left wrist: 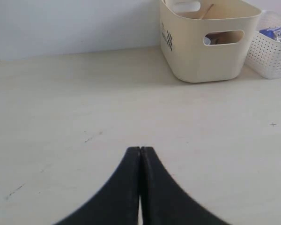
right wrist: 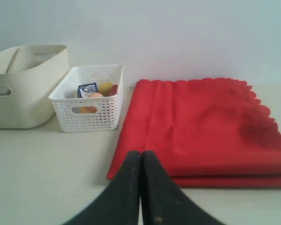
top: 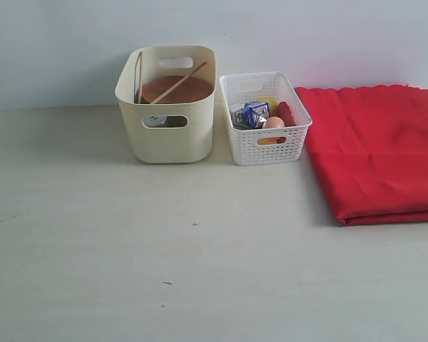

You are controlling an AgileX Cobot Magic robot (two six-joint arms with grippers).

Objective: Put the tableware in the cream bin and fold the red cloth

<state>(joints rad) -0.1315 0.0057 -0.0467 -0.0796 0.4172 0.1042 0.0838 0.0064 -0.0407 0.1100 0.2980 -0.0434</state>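
The pale table (top: 200, 249) takes up most of what I can see, and everything on it sits toward the back wall. The red cloth (top: 378, 149) is the biggest item. It lies flat and folded into layers, well to the right of the cream bin (top: 167, 139) with the basket between them, and its scalloped edge faces the wall. The cream bin stands upright, with one handle cut-out turned to the front.

The white lattice basket (top: 271, 149) stands just beside the bin on its right, close but apart from it. Inside the bin, the round brown plate (top: 175, 89) leans tilted against the back wall. A long wooden chopstick (top: 178, 83) slants across the plate toward the bin's rear right corner. Something pale shows through the front cut-out, but I cannot tell what it is.

The basket beside the bin holds a small blue-white carton (top: 255, 112), an egg (top: 273, 122), a dark red sausage (top: 286, 112) and a bit of yellow lemon (top: 269, 102).

The left gripper (left wrist: 140, 150) hovers well above bare table well short of the bin. Its dark fingers are pressed flat together and hold nothing. The right gripper (right wrist: 140, 153) is farther from the bin. It is also squeezed closed and empty, and it points at the cloth's folded near edge.
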